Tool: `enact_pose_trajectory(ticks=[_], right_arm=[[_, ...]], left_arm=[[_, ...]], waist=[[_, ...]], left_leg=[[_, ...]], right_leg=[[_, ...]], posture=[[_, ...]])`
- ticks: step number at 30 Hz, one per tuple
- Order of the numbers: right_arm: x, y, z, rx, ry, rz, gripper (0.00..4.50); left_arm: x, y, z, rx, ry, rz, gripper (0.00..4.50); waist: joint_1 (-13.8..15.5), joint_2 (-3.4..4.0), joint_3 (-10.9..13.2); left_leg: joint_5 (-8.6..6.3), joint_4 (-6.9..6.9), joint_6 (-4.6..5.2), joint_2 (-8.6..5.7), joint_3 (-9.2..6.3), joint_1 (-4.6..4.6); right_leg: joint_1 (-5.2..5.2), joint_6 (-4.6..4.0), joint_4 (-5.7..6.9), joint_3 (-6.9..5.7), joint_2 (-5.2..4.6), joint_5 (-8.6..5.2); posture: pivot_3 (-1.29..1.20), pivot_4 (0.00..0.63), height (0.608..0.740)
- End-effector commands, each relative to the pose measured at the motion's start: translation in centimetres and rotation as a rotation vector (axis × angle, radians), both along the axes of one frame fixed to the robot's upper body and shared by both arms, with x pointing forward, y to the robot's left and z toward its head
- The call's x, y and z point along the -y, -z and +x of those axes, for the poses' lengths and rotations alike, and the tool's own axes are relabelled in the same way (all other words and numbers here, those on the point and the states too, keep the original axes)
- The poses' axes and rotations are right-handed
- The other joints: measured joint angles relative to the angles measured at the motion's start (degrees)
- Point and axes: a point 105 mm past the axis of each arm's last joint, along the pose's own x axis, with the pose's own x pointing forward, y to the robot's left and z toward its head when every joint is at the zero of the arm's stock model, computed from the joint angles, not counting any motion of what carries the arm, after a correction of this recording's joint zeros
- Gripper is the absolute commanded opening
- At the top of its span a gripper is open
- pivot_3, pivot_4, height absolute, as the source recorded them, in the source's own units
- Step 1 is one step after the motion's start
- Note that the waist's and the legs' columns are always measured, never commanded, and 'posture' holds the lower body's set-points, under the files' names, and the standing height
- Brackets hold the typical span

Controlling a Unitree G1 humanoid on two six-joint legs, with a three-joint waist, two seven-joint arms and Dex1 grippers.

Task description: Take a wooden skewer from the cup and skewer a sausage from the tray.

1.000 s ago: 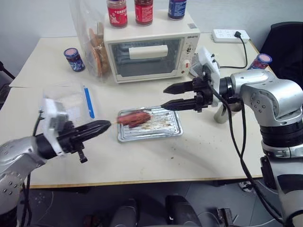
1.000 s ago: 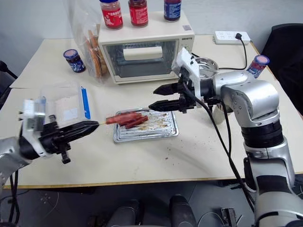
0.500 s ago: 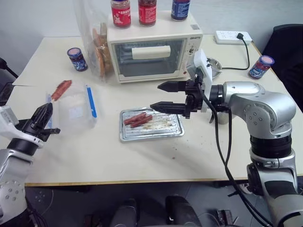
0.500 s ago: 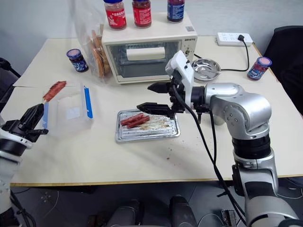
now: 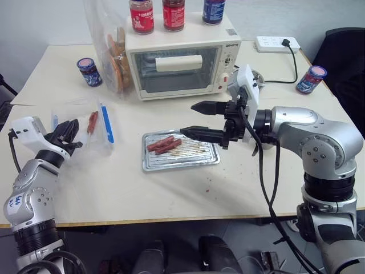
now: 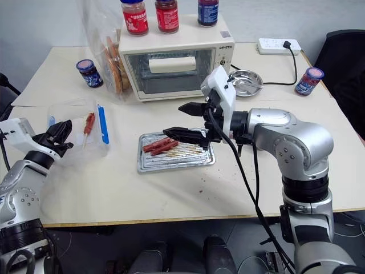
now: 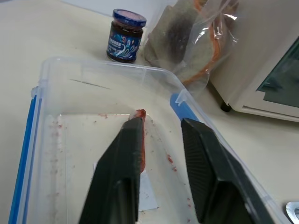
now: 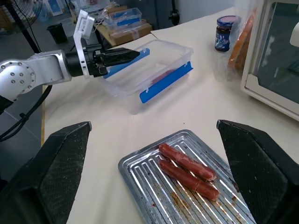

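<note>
Cream tabletop (image 5: 171, 188): toaster oven (image 5: 182, 60) at the back; clear plastic box (image 5: 85, 128) at left, now holding the skewered sausage (image 5: 91, 121), carried there from the tray (image 5: 181, 151) a second ago; two sausages (image 5: 164, 144) remain on the tray. Left end effector (image 5: 68, 130): beside the box, fingers just parted, nothing between them. Right end effector (image 5: 202, 120): over the tray, fingers wide apart, empty. Judgement: skewering done, piece released
</note>
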Motion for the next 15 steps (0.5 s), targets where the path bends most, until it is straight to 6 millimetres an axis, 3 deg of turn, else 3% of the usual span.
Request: enact_pose_trajectory(ticks=[1, 9, 12, 15], right_arm=[[1.1, -1.2, -0.5, 0.069, 0.020, 0.016, 4.50], [3.4, -0.9, -1.1, 0.069, -0.020, -0.071, 4.50], [4.0, -1.0, -1.5, 0.064, -0.054, -0.094, 4.50], [4.3, -1.1, -1.7, 0.057, -0.073, -0.100, 4.50]], left_arm=[[0.1, -2.6, -3.5, 0.048, 0.051, 0.113, 2.04], [-1.8, -3.3, -12.9, -0.105, 0.128, 0.265, 2.04], [-3.2, -3.6, -14.7, -0.140, 0.090, 0.289, 2.04], [-3.5, -4.0, -15.0, -0.140, 0.088, 0.302, 2.04]], waist=[[-0.02, 0.00, 0.00], [0.31, 0.04, 0.04], [0.61, 0.04, 0.04], [0.93, 0.03, 0.04]], left_leg=[[0.00, -0.04, 0.00, -0.01, 0.00, 0.00], [-0.02, -0.12, 0.04, 0.04, 0.03, 0.06], [-0.07, -0.14, 0.13, 0.06, 0.00, 0.22], [-0.10, -0.13, 0.18, 0.05, -0.01, 0.25]], right_leg=[[0.00, 0.00, 0.00, 0.00, -0.02, 0.00], [0.09, -0.03, -0.30, 0.02, -0.05, -0.02], [0.35, -0.05, -0.43, -0.02, -0.05, -0.02], [0.41, -0.05, -0.47, -0.03, -0.07, -0.02]], posture=[[0.00, 0.150, 0.740], [0.00, 0.150, 0.740], [0.00, 0.150, 0.740], [0.00, 0.150, 0.740]])
